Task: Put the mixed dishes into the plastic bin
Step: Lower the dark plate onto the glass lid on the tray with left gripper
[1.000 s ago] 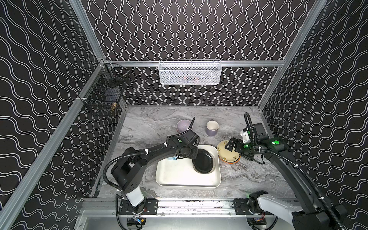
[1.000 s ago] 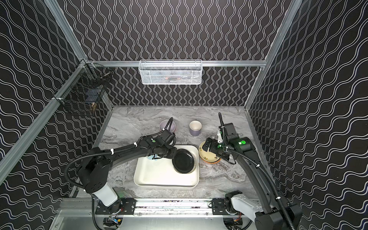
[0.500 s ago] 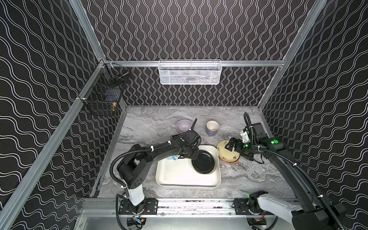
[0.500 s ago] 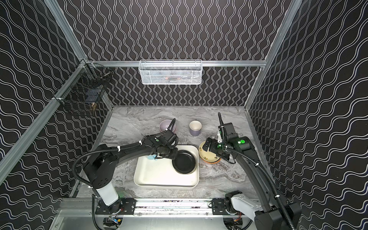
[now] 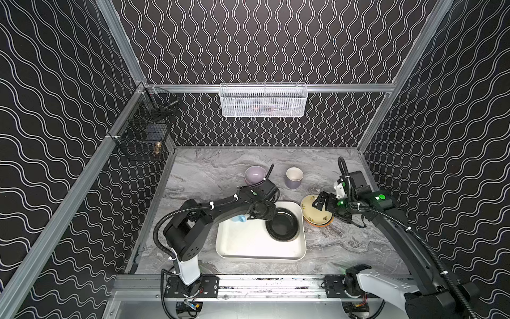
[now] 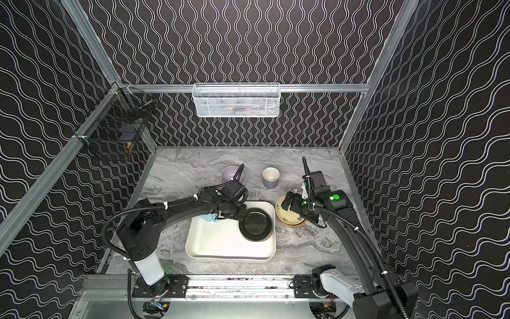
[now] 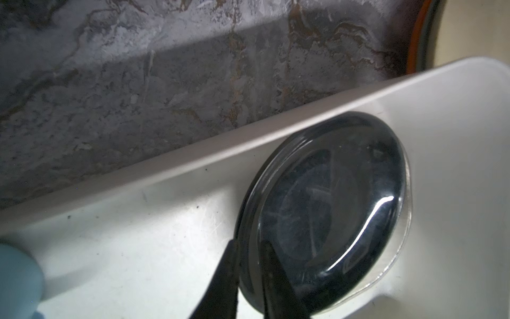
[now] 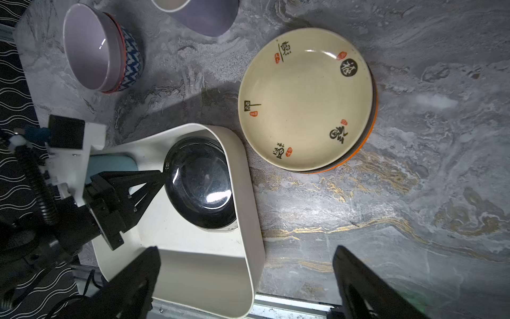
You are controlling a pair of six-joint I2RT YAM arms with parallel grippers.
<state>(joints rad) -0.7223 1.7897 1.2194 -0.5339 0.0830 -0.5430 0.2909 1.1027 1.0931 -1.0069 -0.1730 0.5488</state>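
Two hands: left hand [image 8: 161,176] pinches the black plate [image 8: 201,187] inside plastic bin [image 8: 198,270]; right hand [image 8: 245,250] gapes empty.

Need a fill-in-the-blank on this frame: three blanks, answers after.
1. The mug in the bin is light ___.
2. The right gripper has its jaws ___.
3. The left gripper pinches the black plate at its ___.
Missing words: blue; open; rim.
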